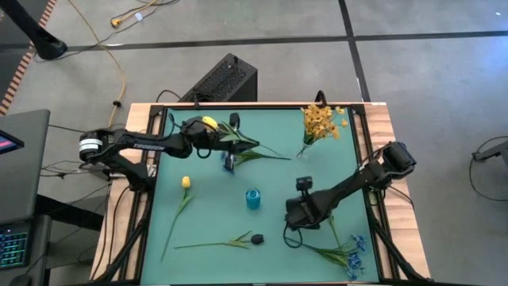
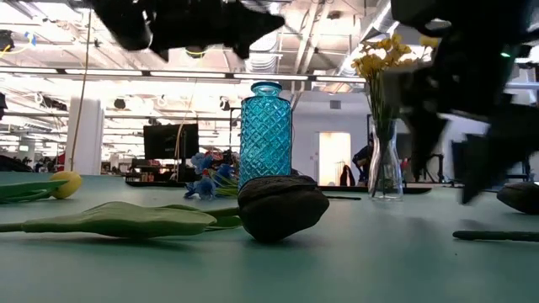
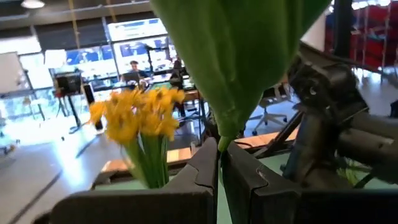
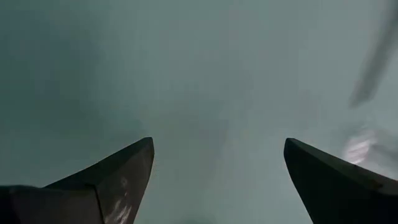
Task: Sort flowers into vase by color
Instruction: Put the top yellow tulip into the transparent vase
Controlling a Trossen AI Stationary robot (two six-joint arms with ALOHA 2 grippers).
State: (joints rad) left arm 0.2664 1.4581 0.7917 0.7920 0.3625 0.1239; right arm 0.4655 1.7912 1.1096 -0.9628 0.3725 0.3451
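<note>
Green table mat (image 1: pixel 214 214) seen from above, with both arms over it. Left gripper (image 1: pixel 208 137) over the far middle of the mat, fingers (image 3: pixel 205 171) pressed together on a yellow tulip (image 1: pixel 209 122); broad green leaf (image 3: pixel 236 56) of that stem hanging just ahead of the wrist camera, stalk trailing to the right. Right gripper (image 1: pixel 295 216) low over the mat right of centre, fingers (image 4: pixel 118 171) spread wide with only bare mat between them, nothing held. Clear glass vase (image 2: pixel 385 164) with yellow small-bloom sprays (image 1: pixel 321 121) upright near the far right corner. Blue glass vase (image 1: pixel 253 198) upright near the centre, just left of the right gripper. Second yellow tulip (image 1: pixel 186 183) lying flat toward the left edge, stalk running to the near left corner. Dark bud (image 1: pixel 257 237) on a leafy stem lying along the near edge. Blue small-bloom sprays (image 1: pixel 355 250) lying at the near right corner. Small blue sprig (image 1: pixel 229 164) on the mat just beside the left gripper.
</note>
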